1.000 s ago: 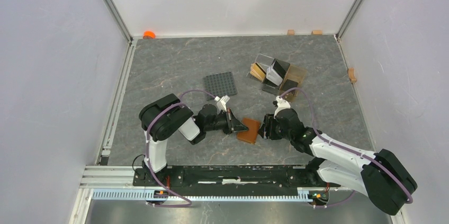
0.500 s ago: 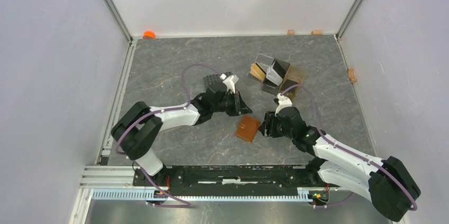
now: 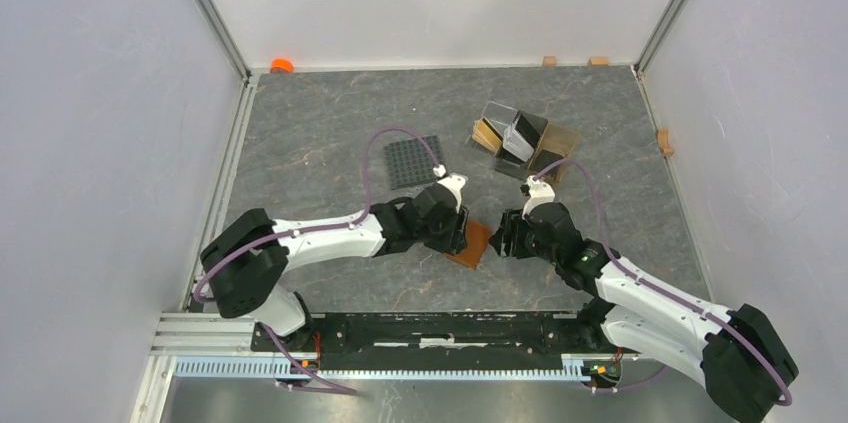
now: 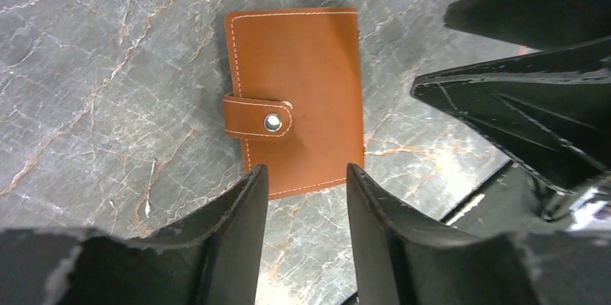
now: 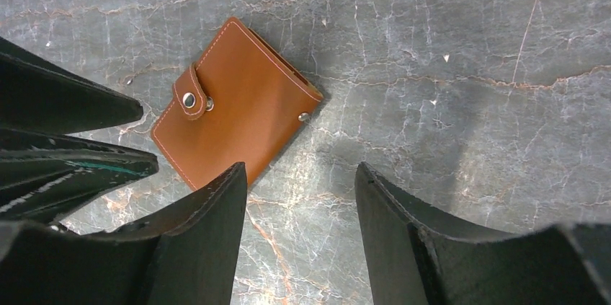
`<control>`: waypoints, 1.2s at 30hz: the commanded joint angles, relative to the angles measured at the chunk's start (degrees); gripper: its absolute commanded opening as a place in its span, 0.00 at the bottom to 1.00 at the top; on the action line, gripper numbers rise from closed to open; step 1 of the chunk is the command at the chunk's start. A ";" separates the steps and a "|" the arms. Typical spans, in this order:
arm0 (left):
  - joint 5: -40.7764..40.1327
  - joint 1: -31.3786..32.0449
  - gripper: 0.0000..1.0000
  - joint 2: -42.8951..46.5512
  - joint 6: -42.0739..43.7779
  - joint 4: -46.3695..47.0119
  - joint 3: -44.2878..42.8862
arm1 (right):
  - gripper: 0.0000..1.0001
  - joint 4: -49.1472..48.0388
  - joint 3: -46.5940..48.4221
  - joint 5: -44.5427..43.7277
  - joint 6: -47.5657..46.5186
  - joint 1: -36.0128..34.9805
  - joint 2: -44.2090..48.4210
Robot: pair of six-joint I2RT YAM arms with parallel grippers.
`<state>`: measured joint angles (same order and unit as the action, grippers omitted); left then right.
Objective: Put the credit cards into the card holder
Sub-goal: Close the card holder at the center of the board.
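L gripper (image 4: 306, 175) & R gripper (image 5: 299, 171): you've got both spread, nothing pinched, either side of closed brown leather card holder (image 4: 299, 81), flat on table (image 4: 86, 45) toward near edge.

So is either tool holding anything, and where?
Nothing is held. The left tool and right tool are open over the wallet, flat on the table.

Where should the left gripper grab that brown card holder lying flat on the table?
Probably from straight above, pinching the card holder across its two long edges, clear of the snap strap. It lies flat and closed on the table, so only thin edges offer purchase.
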<state>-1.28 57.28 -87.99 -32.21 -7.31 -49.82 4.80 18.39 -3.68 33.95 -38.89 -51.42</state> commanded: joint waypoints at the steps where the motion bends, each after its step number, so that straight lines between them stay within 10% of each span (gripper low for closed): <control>1: -11.52 3.89 0.53 -3.26 4.54 -5.28 -4.72 | 0.62 -1.75 -0.86 -0.06 -0.61 -0.11 0.76; 16: -21.96 8.52 0.58 -11.51 9.71 -9.55 -12.79 | 0.62 -2.56 -2.17 0.38 -0.19 -0.13 1.19; 36: -21.29 8.82 0.28 -17.01 10.62 -10.18 -14.33 | 0.62 -3.50 -2.84 1.05 0.39 -0.13 0.27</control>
<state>-21.23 65.76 -102.74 -22.79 -16.64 -62.67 3.49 15.81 -2.79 34.20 -38.89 -51.11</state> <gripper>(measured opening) 0.334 0.622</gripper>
